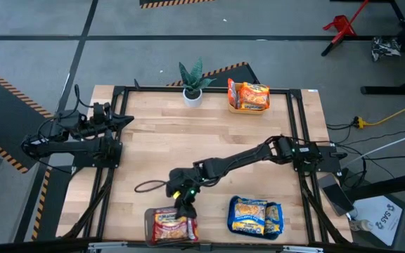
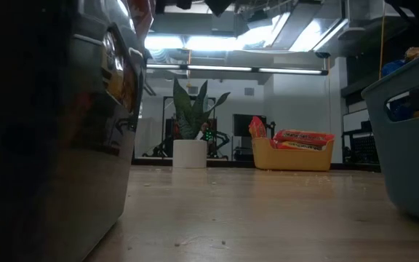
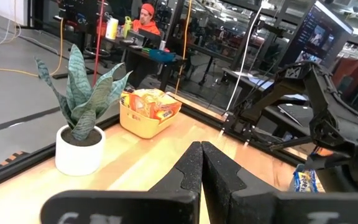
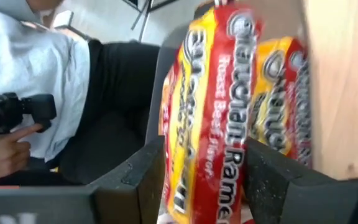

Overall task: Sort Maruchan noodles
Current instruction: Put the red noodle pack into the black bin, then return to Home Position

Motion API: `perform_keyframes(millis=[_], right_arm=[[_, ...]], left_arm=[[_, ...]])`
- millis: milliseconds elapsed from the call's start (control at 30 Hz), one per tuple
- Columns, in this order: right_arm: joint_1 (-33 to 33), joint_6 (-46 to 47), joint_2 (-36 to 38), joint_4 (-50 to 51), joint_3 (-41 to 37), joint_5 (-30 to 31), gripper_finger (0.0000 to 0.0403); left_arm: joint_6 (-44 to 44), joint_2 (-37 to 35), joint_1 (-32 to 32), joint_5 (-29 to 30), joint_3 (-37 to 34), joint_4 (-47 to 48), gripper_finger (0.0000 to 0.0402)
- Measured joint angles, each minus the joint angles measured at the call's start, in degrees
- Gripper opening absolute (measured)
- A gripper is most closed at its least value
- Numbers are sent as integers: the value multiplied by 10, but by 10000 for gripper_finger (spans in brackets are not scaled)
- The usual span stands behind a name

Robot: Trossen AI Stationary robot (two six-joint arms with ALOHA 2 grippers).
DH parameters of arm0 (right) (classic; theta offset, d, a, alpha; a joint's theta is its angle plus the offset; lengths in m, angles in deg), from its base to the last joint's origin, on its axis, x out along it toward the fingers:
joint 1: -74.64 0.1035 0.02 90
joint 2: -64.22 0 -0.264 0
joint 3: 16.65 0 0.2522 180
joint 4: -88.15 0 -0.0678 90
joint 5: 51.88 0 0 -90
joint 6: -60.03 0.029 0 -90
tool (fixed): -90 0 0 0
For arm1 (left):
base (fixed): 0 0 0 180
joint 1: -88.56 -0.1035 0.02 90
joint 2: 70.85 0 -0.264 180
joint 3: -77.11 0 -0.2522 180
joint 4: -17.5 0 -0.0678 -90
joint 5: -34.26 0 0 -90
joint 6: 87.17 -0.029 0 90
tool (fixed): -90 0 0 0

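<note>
While right tool (image 1: 186,209) hangs over brown tray (image 1: 148,223), fingers spread around red ramen packet (image 4: 213,118), left tool (image 1: 127,119) clenched at bench (image 1: 209,133) edge; grey floor (image 1: 34,28), striped tape.

right arm: stretched from 3 o'clock toward 6 o'clock, wrist bent down | right gripper (image 1: 185,209): at 6 o'clock, fingers (image 4: 143,177) spread apart | left arm: folded at 9 o'clock | left gripper (image 3: 201,163): fingers pressed together

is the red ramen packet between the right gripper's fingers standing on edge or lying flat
On edge. In the right wrist view the red shiny plastic ramen packet stands upright between the right gripper fingers, over the tray of red packets. Grip or release: cannot tell.
</note>
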Motion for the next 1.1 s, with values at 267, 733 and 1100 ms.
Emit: perform_keyframes(millis=[267,733,1100], right_arm=[[-7,-19,1,91,67,10,176],[-99,-42,53,191,199,-142,176],[-189,-308,269,443,199,-159,176]], left_arm=[[0,0,0,0,0,3,0],[1,0,0,-33,0,-28,0],[-7,0,0,-35,0,-34,0]])
